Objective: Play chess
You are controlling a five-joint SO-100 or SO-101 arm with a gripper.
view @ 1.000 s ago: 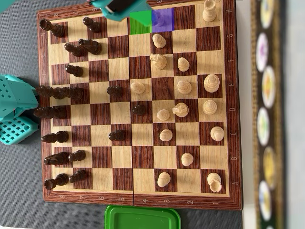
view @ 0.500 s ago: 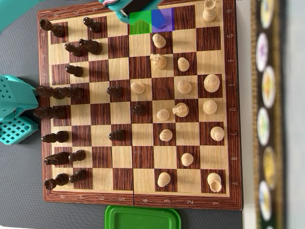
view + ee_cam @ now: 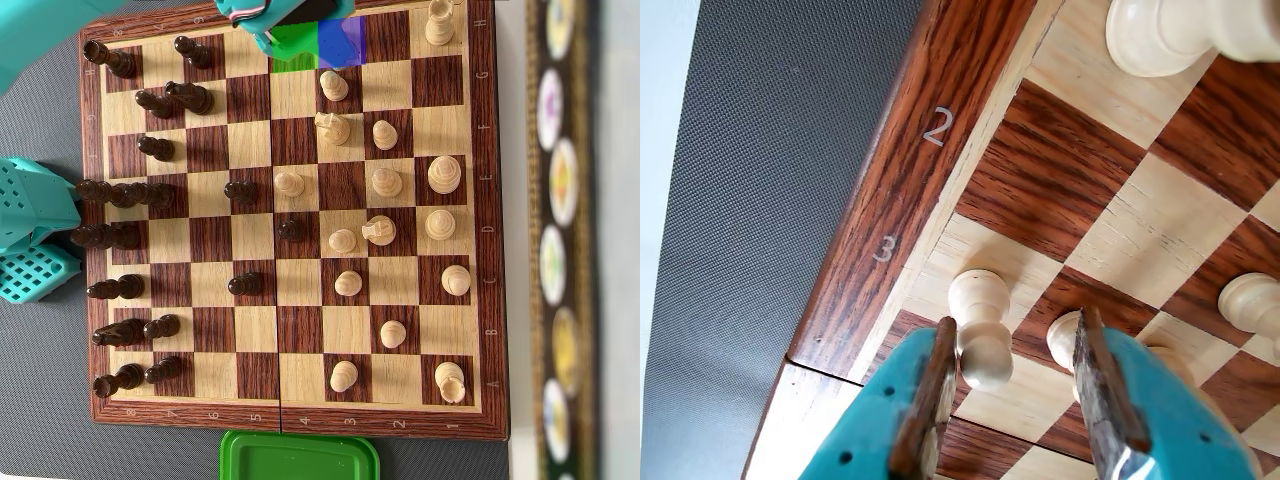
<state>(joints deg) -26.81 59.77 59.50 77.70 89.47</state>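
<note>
- The teal two-finger hand [image 3: 1015, 385] has advanced further over the top edge of the brown-and-cream wooden chessboard [image 3: 290, 425] in the overhead view, apparently closing on its target.
- Jaws apart, it straddles a pale cream wooden pawn [image 3: 980, 330] without gripping.
- A second pale piece [image 3: 1068, 340] crowds the right finger; the grey mesh counter [image 3: 760, 200] lies free beyond the rim.
</note>
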